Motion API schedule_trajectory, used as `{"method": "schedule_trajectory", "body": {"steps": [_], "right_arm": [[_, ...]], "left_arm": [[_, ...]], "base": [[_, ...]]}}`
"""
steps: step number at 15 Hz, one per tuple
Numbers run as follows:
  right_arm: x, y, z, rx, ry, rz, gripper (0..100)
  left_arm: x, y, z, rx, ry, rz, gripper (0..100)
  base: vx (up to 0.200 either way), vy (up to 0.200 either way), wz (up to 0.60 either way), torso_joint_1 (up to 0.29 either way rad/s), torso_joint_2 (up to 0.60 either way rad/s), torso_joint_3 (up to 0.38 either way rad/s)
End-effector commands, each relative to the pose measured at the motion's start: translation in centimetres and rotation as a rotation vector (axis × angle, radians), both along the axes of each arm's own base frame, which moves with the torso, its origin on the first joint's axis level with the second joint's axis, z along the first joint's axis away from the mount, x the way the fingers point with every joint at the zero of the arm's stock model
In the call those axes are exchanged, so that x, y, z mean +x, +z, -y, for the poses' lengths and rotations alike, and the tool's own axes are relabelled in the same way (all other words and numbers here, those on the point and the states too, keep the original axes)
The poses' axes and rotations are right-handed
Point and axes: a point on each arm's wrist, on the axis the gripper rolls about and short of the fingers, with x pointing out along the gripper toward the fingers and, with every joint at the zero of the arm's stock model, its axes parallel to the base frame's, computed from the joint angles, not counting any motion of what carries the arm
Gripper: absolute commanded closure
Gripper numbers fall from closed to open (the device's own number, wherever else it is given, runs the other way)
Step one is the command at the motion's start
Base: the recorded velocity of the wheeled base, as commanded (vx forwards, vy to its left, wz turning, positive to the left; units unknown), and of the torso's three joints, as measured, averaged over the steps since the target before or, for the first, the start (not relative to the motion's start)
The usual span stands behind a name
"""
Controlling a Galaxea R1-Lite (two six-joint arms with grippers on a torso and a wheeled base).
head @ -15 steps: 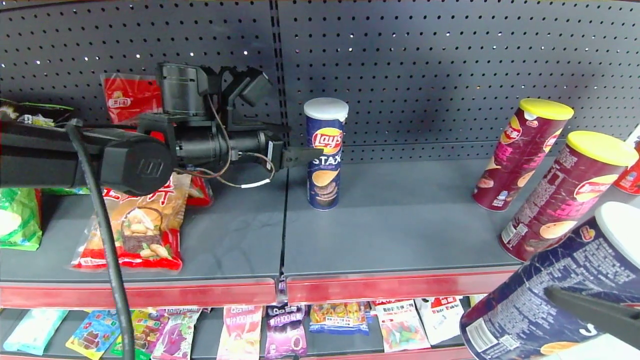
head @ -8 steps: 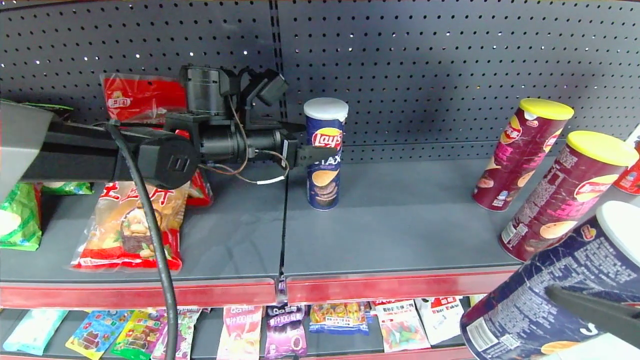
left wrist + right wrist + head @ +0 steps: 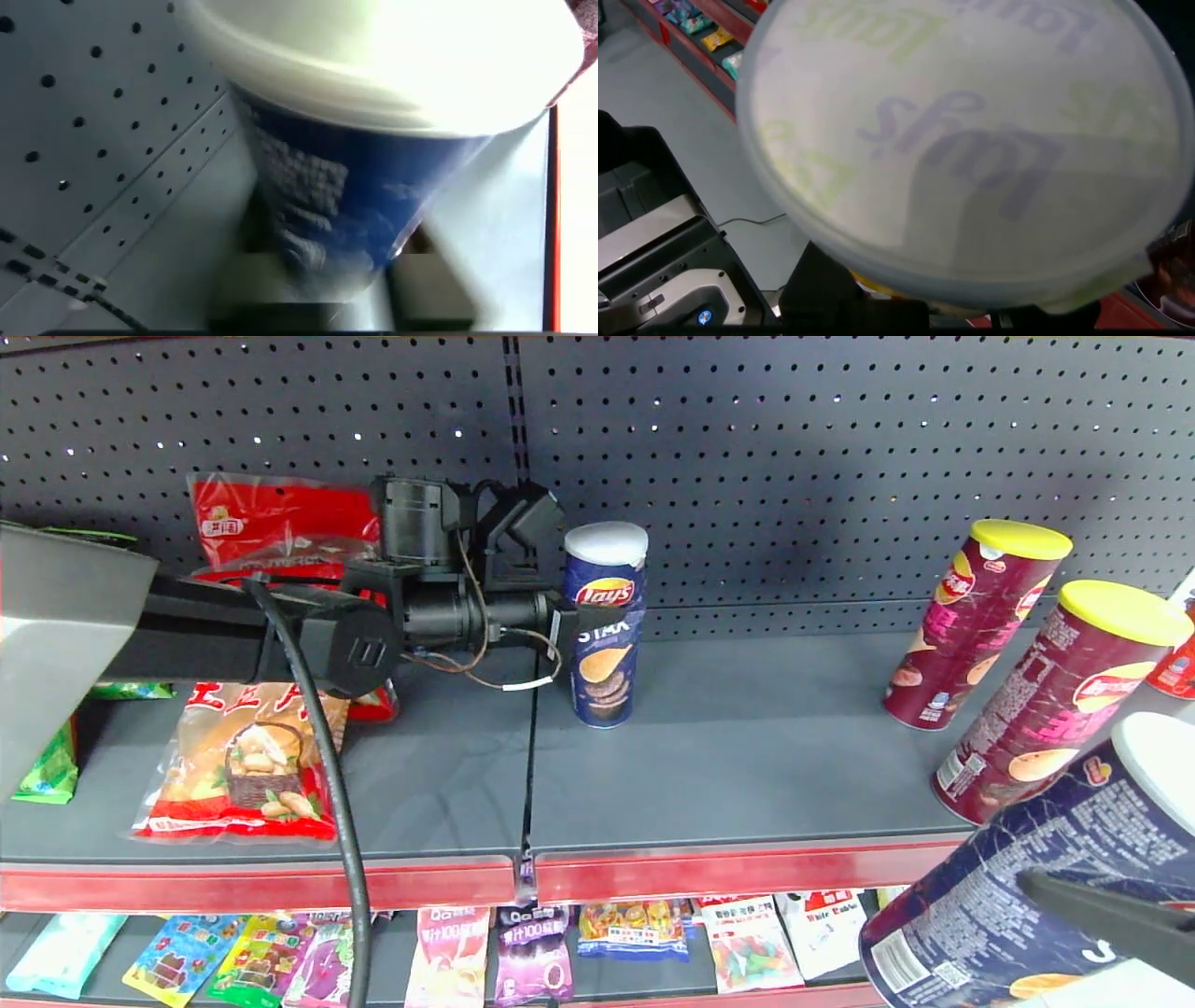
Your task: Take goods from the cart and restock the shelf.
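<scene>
Blue cardboard with a white lid marks the blue can [image 3: 603, 663], which is found toward the back edge of the shelf [image 3: 738, 775], near its middle and just right of the seam between the two boards; it is tipped slightly off upright. The left pincer [image 3: 596, 616] is held level at the can's mid-height from the left, touching it, and the can's blue wall [image 3: 346, 187] is seen close up from the left wrist; whether the can is clamped or merely enclosed cannot be told. A second blue can [image 3: 1008, 859], white-lidded too, is gripped by the right pincer [image 3: 1038, 894] and held tilted in the air off the shelf's front right corner, its translucent lid [image 3: 962, 140] being turned toward the right wrist camera. Two purple cans with yellow lids are placed at the right end of the shelf, one nearer the back [image 3: 971, 625] and one nearer the front edge [image 3: 1055, 700], well apart from the blue can. A peanut bag [image 3: 245, 761] is laid flat near the front left, and a red bag [image 3: 271, 523] is propped against the pegboard [image 3: 840, 448] behind the left arm.
</scene>
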Motion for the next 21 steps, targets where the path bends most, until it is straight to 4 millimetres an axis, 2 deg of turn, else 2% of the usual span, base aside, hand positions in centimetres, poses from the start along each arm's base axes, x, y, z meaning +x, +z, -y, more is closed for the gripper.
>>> {"method": "schedule_trajectory", "body": {"steps": [1,3,5,6,9,10,14,21], "right_arm": [[0.0,0.0,0.0,-0.001,0.001,-0.002,100],[0.1,0.0,0.0,-0.002,0.000,-0.003,100],[0.2,-0.1,-0.1,-0.004,0.003,-0.008,100],[0.2,-0.1,-0.1,-0.005,0.003,-0.009,100],[0.2,-0.2,-0.2,-0.006,0.006,-0.013,100],[0.3,-0.2,-0.2,-0.006,0.006,-0.013,100],[0.3,-0.2,-0.2,-0.008,0.009,-0.017,100],[0.3,-0.2,-0.2,-0.007,0.009,-0.015,100]], "left_arm": [[-0.9,0.6,-0.4,-0.004,0.002,-0.002,100],[-2.4,0.7,-1.1,0.004,0.004,-0.020,100],[-5.6,1.3,-1.5,0.014,-0.007,-0.033,100],[-6.2,1.4,-1.6,0.015,-0.007,-0.037,100],[-10.1,0.9,-2.2,0.038,-0.029,-0.072,100],[-10.8,0.7,-2.5,0.043,-0.029,-0.085,100],[-12.3,0.2,-3.3,0.042,-0.016,-0.106,100],[-12.8,-0.5,-3.5,0.055,-0.019,-0.126,100]], "base": [[0.000,0.000,0.00,0.000,0.00,0.000],[0.000,0.000,0.00,0.000,0.00,0.000],[0.000,0.000,0.00,0.000,0.00,0.000],[0.000,0.000,0.00,0.000,0.00,0.000],[0.000,0.000,0.00,0.000,0.00,0.000],[0.000,0.000,0.00,0.000,0.00,0.000],[0.000,0.000,0.00,0.000,0.00,0.000],[0.000,0.000,0.00,0.000,0.00,0.000]]}}
